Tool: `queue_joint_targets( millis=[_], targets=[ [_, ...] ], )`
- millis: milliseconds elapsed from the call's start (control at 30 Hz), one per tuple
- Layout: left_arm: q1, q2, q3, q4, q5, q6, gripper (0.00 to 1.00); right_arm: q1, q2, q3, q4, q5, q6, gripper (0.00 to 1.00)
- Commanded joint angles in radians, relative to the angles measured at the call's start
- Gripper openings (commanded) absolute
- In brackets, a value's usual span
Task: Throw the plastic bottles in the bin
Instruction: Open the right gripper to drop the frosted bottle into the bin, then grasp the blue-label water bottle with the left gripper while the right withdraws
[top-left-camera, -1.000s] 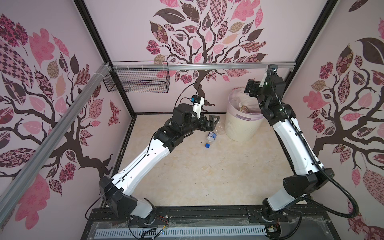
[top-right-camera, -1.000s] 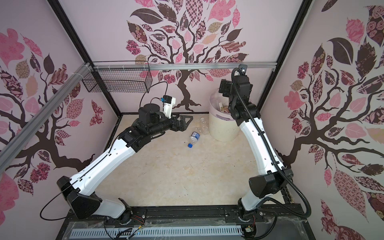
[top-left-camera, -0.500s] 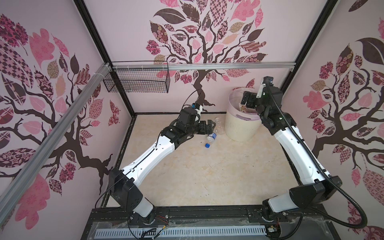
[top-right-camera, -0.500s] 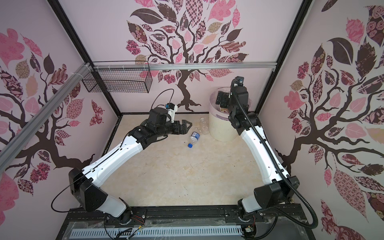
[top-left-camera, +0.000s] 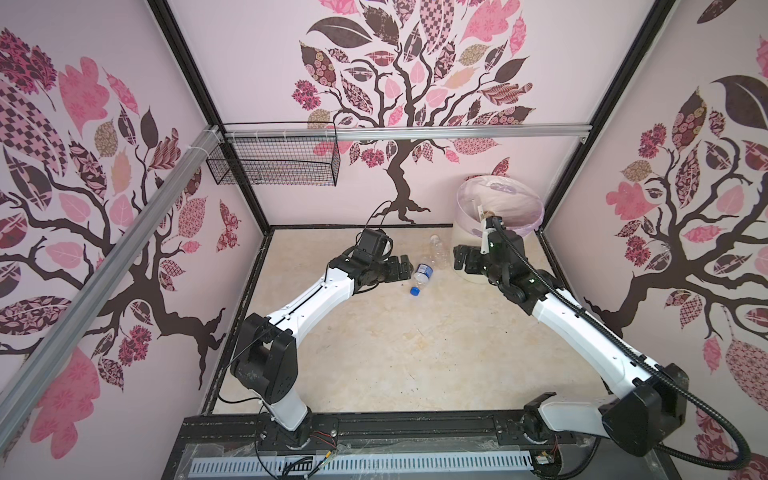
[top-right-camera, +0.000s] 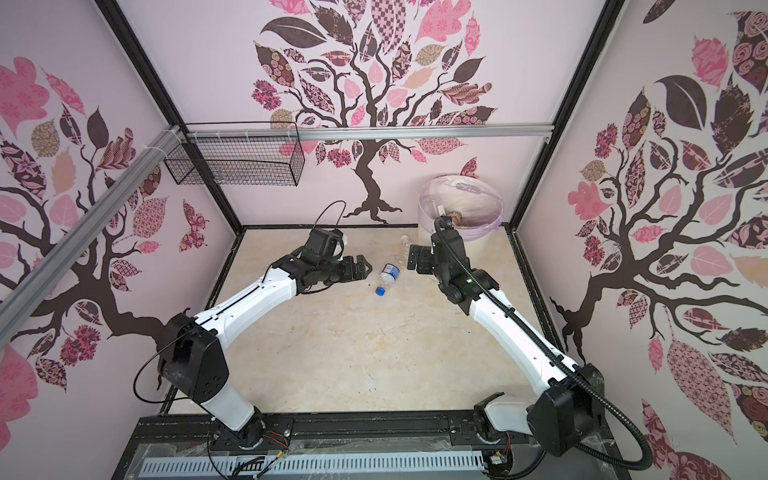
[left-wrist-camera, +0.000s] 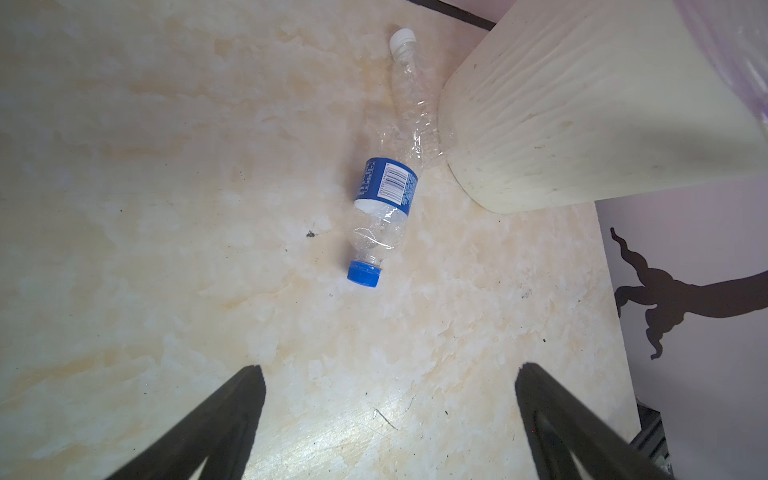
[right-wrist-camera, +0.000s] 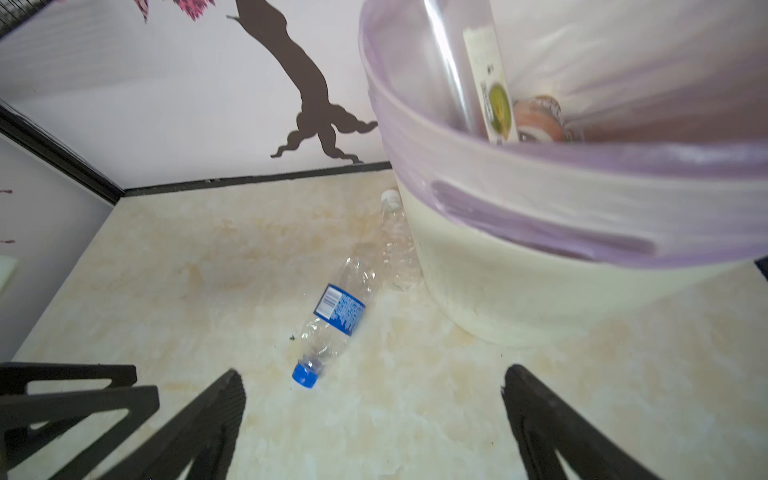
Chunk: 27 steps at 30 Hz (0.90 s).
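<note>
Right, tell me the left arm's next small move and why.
Probably ease the left gripper forward and down over the blue-capped bottle: its jaws stand open and empty, and the bottle lies just ahead, outside the bin.

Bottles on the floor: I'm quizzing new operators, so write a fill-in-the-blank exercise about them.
____ bottles lie on the floor outside the bin.
The labelled bottle has a ____ cap.
The unlabelled bottle has a ____ cap.
The left gripper and right gripper are both ____.
Missing: two; blue; white; open.
</note>
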<state>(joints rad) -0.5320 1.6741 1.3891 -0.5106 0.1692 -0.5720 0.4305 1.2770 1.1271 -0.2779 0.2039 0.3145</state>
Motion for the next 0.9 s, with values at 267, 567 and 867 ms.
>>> queue_joint_targets(
  millis=[267, 567, 867],
  targets=[
    [-0.002, 0.152, 0.016, 0.002, 0.025, -0.016, 0.98, -0.004, -0.094, -0.209, 0.065, -0.019, 0.063, 0.99],
    [-0.024, 0.340, 0.179, 0.003, 0.020, 0.043, 0.98, -0.024, -0.083, -0.251, 0.103, -0.082, 0.097, 0.99],
    [-0.053, 0.589, 0.469, -0.027, 0.015, 0.063, 0.98, -0.087, -0.107, -0.273, 0.115, -0.151, 0.103, 1.00]
  ],
)
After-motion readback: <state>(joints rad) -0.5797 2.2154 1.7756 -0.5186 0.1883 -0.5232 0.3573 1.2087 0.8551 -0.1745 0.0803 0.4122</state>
